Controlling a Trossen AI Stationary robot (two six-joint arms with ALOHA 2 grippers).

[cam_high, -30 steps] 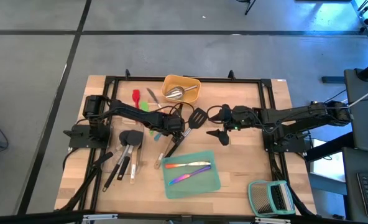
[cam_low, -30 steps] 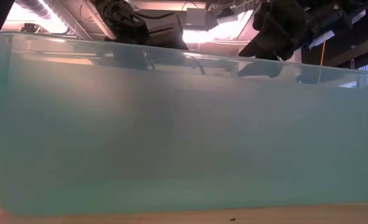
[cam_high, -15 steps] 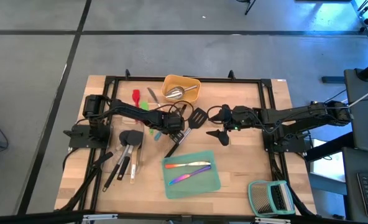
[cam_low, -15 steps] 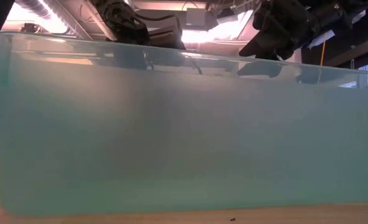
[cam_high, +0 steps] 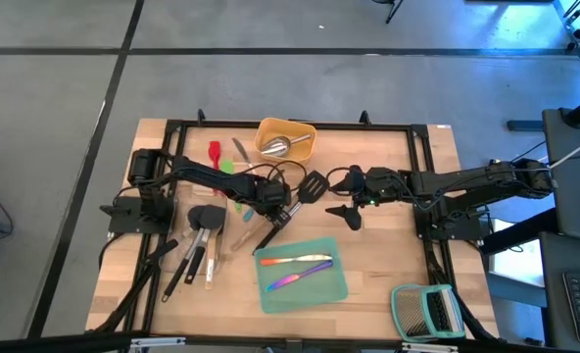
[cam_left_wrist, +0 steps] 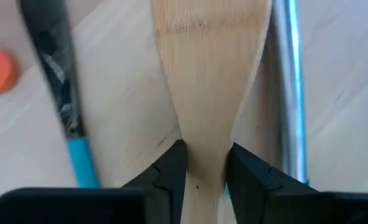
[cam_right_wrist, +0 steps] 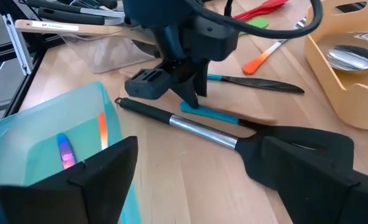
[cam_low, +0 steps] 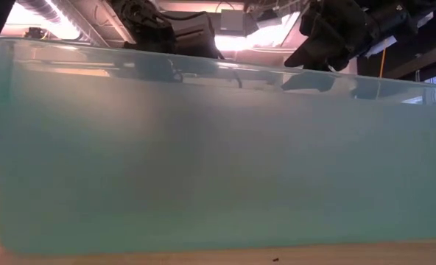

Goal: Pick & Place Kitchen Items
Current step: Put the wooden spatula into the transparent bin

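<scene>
- Item in hand: the wooden spoon (cam_left_wrist: 209, 74), a flat bamboo paddle lying on the bench (cam_high: 388, 255) near its centre, between the yellow tray (cam_high: 286, 140) and the teal tray (cam_high: 341, 291).
- Handling, as a judgement: light, rigid and dry. The flat faces offer fair friction, but the taper between blade and handle may let it slide lengthwise or pivot if gripped off balance.
- Hold point: the narrow neck just below the blade, where the width suits the jaws. A hold nearer mid-handle would likely swing more.
- Left gripper (cam_left_wrist: 206, 171): low over the bench at the neck of the spoon. The jaws stand narrow, one finger against each edge of the wood; the left wrist view shows contact on both sides. The spoon lies flat and is not lifted.
- Neighbours: a black turner (cam_right_wrist: 234, 140) with a steel shaft lies just beside the spoon, and a knife with a teal handle (cam_left_wrist: 66, 118) on its other side. Both could be dragged along on the lift.
- Right gripper (cam_right_wrist: 196, 186): waits above the bench centre-right with its jaws wide and holding nothing, facing the left gripper.
</scene>
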